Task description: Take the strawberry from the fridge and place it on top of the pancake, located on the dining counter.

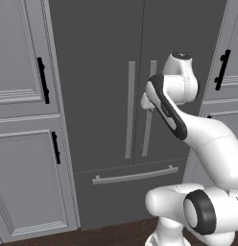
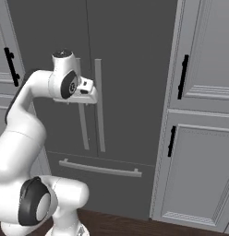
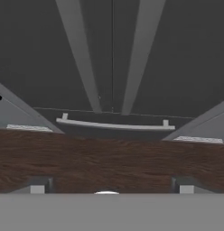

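Left base view: the fridge [image 1: 111,96] stood shut, both doors closed, twin vertical bar handles [image 1: 130,109] and a drawer handle [image 1: 135,175] below; no brand or lettering was legible. Light-grey cabinets [image 1: 25,120] flanked it.

Right base view: the arm's hand was raised before the fridge doors, touching nothing discernible.

Hand view: the gripper [image 3: 111,187] was spread wide, empty, over dark wood floor [image 3: 109,162].
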